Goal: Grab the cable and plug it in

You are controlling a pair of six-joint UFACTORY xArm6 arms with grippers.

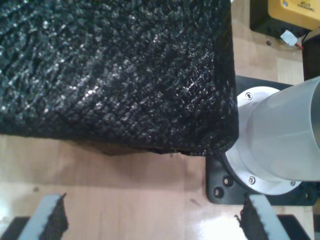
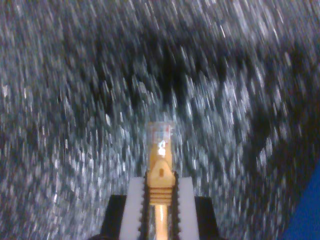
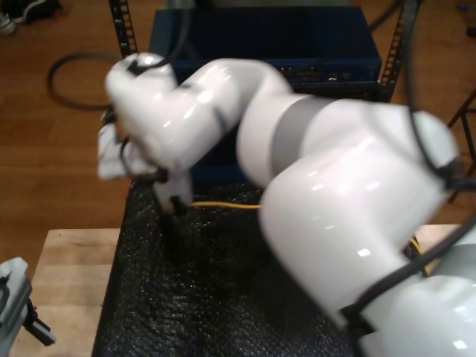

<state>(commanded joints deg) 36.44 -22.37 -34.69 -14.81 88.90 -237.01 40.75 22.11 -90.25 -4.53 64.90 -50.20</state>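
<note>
The orange-yellow cable (image 2: 160,167) sticks out between the white pads of my second gripper (image 2: 160,186), which is shut on it just behind the small clear plug (image 2: 161,131). The plug points at the blurred black mesh mat (image 2: 75,100). In the exterior view this second gripper (image 3: 175,202) hangs low over the mat (image 3: 193,297) at the end of the big white arm (image 3: 312,178). The cable (image 3: 223,205) runs from it toward the exterior view's right. My first gripper (image 1: 152,207) stands open over bare wood beside the mat's edge (image 1: 125,80), nothing between its fingers.
A blue box (image 3: 260,44) sits in a rack behind the mat. A silver arm base (image 1: 280,140) on a black plate stands next to the mat. A yellow and black box (image 1: 292,15) lies beyond. A grey gripper body (image 3: 13,301) shows at the exterior view's lower left, over the wooden table (image 3: 74,268).
</note>
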